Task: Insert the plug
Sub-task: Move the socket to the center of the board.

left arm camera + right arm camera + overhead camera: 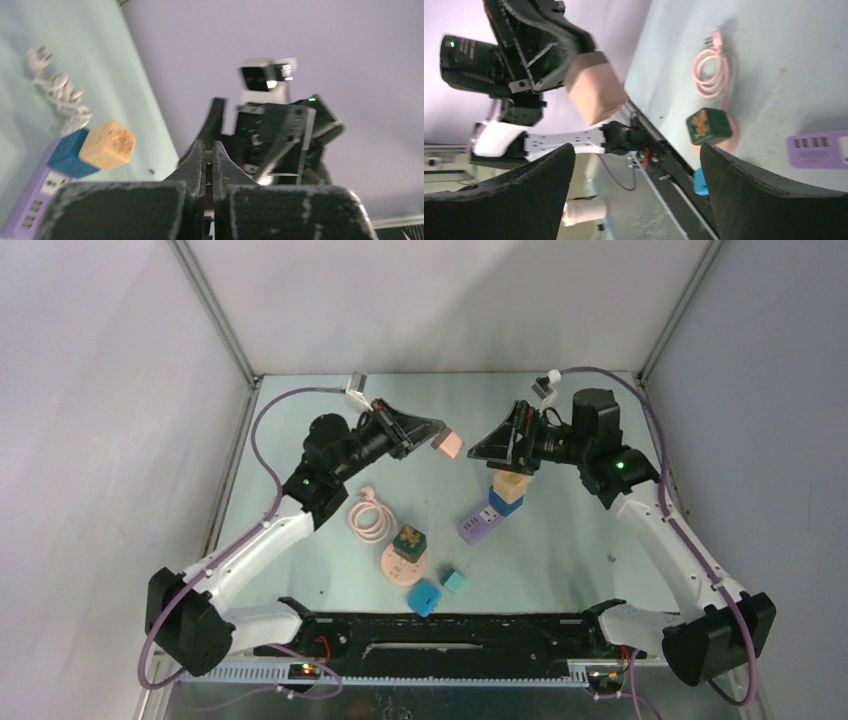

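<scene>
My left gripper is shut on a pink cube-shaped plug and holds it in the air above the middle of the table. In the right wrist view the plug sticks out from the left gripper's tip. In the left wrist view my left gripper has its jaws nearly together; the plug itself is hidden there. My right gripper is open and empty, facing the plug from a short way to its right; its jaws stand wide apart. The purple power strip lies on the table below.
A wooden block on a blue block rests on the strip's far end. A pink coiled cable, a green cube on a pink disc, and two blue blocks lie near the front. A white coiled cable lies beyond the strip.
</scene>
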Controlling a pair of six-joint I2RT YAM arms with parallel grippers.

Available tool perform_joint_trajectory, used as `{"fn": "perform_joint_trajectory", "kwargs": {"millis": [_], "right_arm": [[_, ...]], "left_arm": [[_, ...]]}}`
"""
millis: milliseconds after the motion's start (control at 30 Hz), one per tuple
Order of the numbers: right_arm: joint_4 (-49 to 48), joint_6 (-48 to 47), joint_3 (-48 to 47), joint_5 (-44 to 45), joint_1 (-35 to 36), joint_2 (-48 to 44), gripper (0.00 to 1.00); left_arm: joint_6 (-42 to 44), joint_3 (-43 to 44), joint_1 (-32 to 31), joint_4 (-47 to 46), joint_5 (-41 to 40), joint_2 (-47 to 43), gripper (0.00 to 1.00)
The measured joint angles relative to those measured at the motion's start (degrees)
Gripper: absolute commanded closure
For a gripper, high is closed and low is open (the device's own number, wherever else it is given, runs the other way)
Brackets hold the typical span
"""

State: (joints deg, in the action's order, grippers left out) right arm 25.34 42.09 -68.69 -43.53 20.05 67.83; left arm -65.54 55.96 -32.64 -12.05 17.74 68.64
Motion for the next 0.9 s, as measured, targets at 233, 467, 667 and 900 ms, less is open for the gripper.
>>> {"fn": "perform_joint_trajectory", "kwargs": {"millis": [233, 467, 667, 900], "right_arm": [[-20.65, 18.16, 6.6, -2.45, 3.65, 2.71, 0.09], [-37.42, 28.39, 6.73, -3.04, 5.81, 4.72, 0.17], [-45.59, 33.29, 6.73, -2.82, 5.99, 5.09, 0.37], [-50.16, 37.31, 6.73, -2.78, 6.38, 7.58, 0.59]], "left_arm": [[-3.06, -1.81, 0.0, -14.25, -1.49, -0.85, 1.0], [-4.59, -2.36, 0.09, -19.28, -2.95, -1.29, 1.0], [-5.16, -3.78, 0.04, -20.31, -2.97, -1.4, 1.0], [-6.1, -4.13, -0.13, -22.12, -2.97, -1.57, 1.0]]}}
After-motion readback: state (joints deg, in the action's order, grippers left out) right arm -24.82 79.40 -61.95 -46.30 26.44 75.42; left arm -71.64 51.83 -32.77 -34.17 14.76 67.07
